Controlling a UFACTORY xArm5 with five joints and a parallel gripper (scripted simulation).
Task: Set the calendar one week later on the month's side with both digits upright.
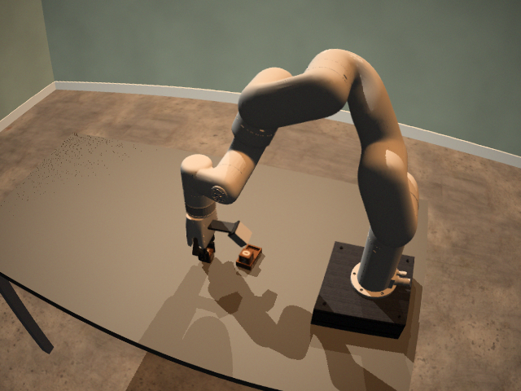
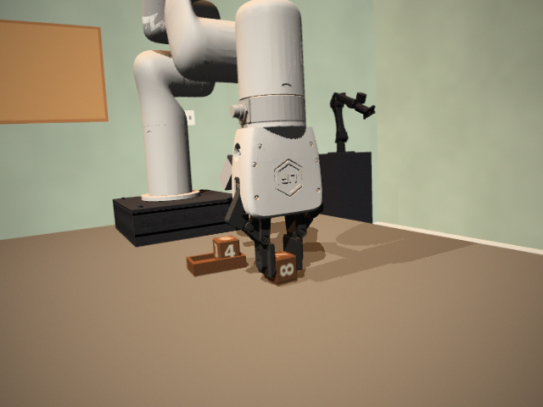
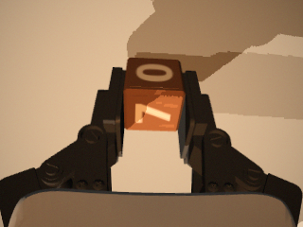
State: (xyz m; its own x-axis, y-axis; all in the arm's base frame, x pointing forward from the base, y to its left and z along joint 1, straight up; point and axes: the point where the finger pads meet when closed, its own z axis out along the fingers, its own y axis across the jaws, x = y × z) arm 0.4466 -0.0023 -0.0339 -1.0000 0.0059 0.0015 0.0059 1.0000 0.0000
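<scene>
- Gripper [image 2: 280, 264] clamped on the loose cube [image 2: 285, 267], one finger on each of two opposite sides; in the wrist view I see the cube [image 3: 153, 96] snug between the pads, faces reading 0 and 7 towards that camera.
- From the exterior camera the same cube shows an 8 lying on its side, and its bottom edge looks to be at or barely off the table [image 2: 131, 342]; I cannot tell which.
- The tray [image 2: 215, 264] sits flat just beside, towards the arm's base plate [image 2: 131, 219], with the second cube [image 2: 226, 247] in one end showing a 4 outward and what may be a 1 on its neighbouring face; the other slot looks vacant.
- I judge I'm mid re-orientation: this cube is out of the tray so a new digit can be turned to the front.
- Next move calls for a lift, a turn to bring the wanted digit upright, then a carry across to the free slot, lowered straight so it lands flat beside the 4 cube.
- Room: plenty of table on the far side from the tray; the near table edge [image 1: 84, 323] is well apart.
- Tight spots are the tray wall and the seated cube, so I want the fingers aligned to miss both.
</scene>
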